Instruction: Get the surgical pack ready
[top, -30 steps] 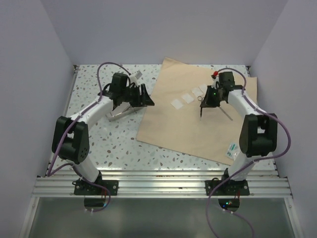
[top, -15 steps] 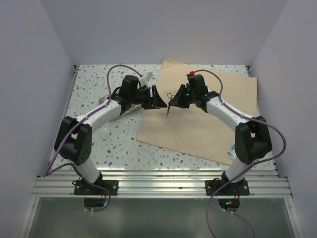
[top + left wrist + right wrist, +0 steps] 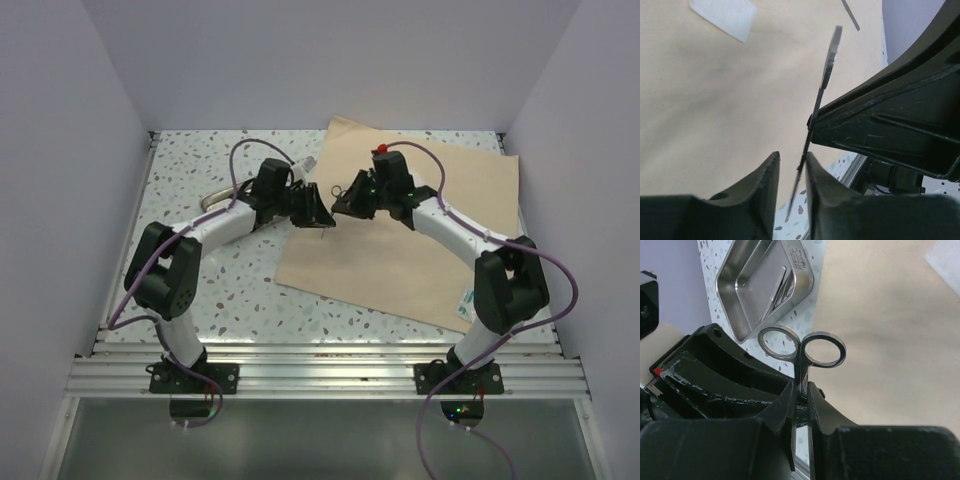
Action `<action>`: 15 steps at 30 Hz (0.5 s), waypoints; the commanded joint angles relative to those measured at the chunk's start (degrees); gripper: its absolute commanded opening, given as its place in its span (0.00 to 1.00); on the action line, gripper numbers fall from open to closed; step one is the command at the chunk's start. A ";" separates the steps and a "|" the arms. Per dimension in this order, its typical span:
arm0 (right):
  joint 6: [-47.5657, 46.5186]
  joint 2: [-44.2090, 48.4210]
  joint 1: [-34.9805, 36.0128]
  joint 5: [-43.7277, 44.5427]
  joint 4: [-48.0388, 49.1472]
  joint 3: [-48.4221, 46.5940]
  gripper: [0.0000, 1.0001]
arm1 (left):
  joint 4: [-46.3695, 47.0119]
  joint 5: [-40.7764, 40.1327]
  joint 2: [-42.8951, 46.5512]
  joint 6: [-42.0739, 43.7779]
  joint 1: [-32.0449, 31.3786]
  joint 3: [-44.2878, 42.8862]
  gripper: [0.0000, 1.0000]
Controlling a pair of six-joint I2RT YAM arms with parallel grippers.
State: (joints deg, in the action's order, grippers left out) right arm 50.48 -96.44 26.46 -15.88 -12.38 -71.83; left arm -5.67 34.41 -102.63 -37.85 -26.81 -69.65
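The right gripper [image 3: 800,387] is clamped on the shank of the steel scissors [image 3: 802,347] with two ring handles, the rings sticking out just past its fingertips. Facing it and very near, the left gripper [image 3: 791,160] has the thin blade passing between its narrowly parted fingers [image 3: 765,190]; whether they actually press the metal I cannot tell. Below both grippers lies the large tan-beige wrap sheet [image 3: 400,260]. The shiny rectangular metal tray [image 3: 765,285] sits on the speckled table [image 3: 200,170] beyond the right gripper's tips, and a white gauze square [image 3: 722,15] lies on the sheet ahead of the left gripper.
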 commanded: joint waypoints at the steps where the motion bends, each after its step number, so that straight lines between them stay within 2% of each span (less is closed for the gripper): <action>1: 1.73 2.31 0.52 -0.47 2.63 -1.82 0.00 | -0.12 0.22 -0.47 1.98 -0.35 -3.39 0.26; 2: 1.55 2.31 0.61 -0.47 2.80 -1.91 0.00 | -0.82 0.39 -0.90 3.29 -0.09 -4.35 0.18; 3: 1.29 2.31 0.61 -0.12 1.93 -2.17 0.00 | -2.22 -0.57 -1.17 4.44 0.09 -5.05 0.04; 4: 0.51 2.23 0.53 1.62 0.44 -2.69 0.03 | -5.28 -1.36 -1.34 5.75 0.44 -5.67 0.00; 5: -1.33 2.23 0.52 2.95 -1.40 -4.00 0.13 | -7.05 -2.32 -1.35 8.81 0.96 -7.24 0.00; 6: -2.57 2.22 0.52 4.44 -4.98 -4.80 0.33 | -11.68 -5.20 -1.43 10.76 1.40 -8.30 0.00; 9: -9.50 2.49 -0.88 10.59 -11.25 -8.05 0.54 | -20.22 -13.11 -1.26 19.45 3.16 -11.73 0.00; 10: -13.18 2.66 -1.40 12.00 -12.39 -8.76 0.55 | -20.95 -15.15 -0.30 21.74 3.60 -11.83 0.00; 15: -19.27 4.67 -4.66 12.63 -17.23 -9.03 0.57 | -27.09 -33.23 -0.20 35.37 6.76 -13.75 0.00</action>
State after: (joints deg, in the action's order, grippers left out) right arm 37.93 -95.61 23.42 -6.83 -24.23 -79.59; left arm -25.23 15.42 -103.92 -14.48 -21.96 -79.75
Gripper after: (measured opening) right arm 0.564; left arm 0.026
